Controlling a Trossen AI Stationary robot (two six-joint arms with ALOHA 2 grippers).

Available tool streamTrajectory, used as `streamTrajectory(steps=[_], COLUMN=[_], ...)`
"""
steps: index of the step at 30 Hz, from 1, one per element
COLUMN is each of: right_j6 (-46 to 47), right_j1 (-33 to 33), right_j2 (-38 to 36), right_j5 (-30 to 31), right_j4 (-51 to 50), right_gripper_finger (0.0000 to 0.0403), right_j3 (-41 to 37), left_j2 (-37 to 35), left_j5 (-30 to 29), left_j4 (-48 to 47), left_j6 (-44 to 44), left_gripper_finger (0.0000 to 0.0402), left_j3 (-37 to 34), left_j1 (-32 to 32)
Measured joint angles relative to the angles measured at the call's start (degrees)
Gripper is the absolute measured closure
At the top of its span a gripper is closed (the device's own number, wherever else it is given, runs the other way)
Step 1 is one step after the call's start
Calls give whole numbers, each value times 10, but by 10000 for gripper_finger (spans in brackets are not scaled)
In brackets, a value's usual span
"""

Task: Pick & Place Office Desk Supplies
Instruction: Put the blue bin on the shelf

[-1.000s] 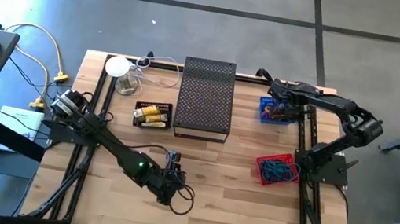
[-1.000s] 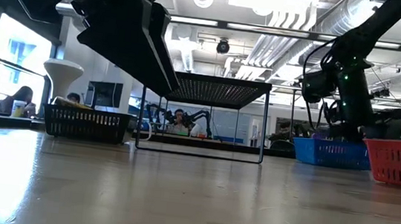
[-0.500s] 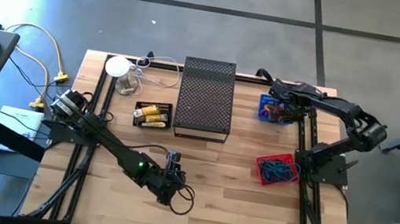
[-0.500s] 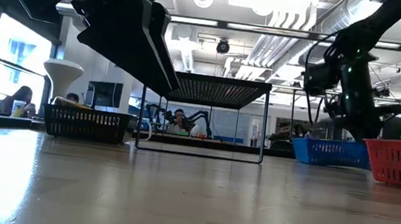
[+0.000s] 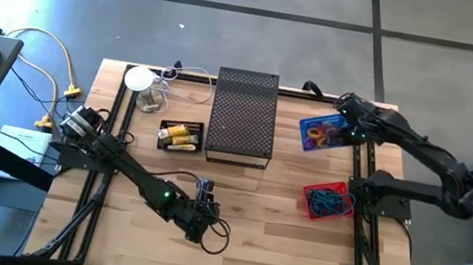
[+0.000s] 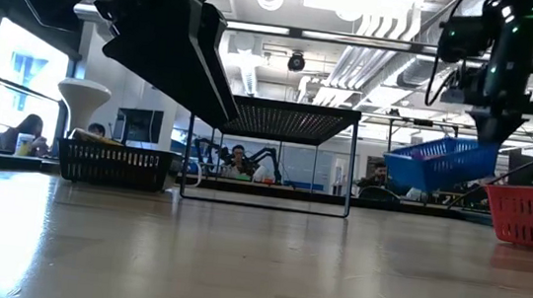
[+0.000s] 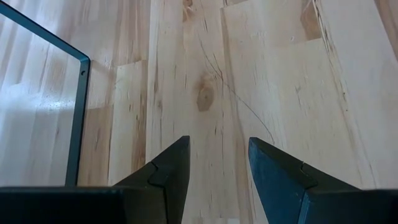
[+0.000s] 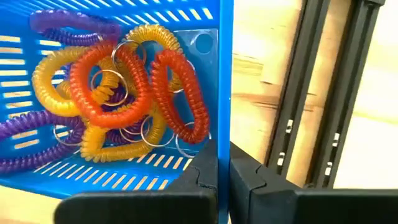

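Since a second ago the right hand [image 8: 222,171] lifts the blue basket [image 6: 441,162] off the worktop [image 5: 281,214], clamped on its rim; nothing placed yet. Left hand [image 7: 217,168] sits open, low centre.

Bare wood across near centre + near right of table [image 5: 293,254], free to pass. Left arm w/ left gripper [image 5: 196,225] lies diagonal over near-left. Mesh stand [image 5: 243,115] blocks far centre; black basket [image 5: 181,135] just left of it. Blue basket [image 5: 326,132] lifted + tilted off table at far right, clamped by right gripper [image 8: 222,171]. Red basket [image 5: 328,201] at right edge.
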Motion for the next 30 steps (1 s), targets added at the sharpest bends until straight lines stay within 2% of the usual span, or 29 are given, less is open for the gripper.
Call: streamTrajectory(steps=[3, 10, 18, 25, 30], right_j6=[4, -7, 21, 91, 121], right_j1=[0, 0, 28, 80, 115], right_j2=[-22, -54, -55, -35, 23], right_j5=[-8, -93, -118, -118, -113], right_j4=[-5, 52, 39, 64, 105], right_gripper_finger=[401, 400, 400, 400, 400], right_j3=[1, 6, 77, 153, 200], left_j2=[0, 0, 0, -1, -1], left_j5=[0, 0, -8, -92, -175], left_j4=[0, 0, -2, -2, -2], left_j6=[0, 0, 6, 29, 33], left_gripper_finger=[247, 247, 247, 247, 247], left_j3=[0, 0, 0, 0, 0], left_j1=[0, 0, 0, -28, -62])
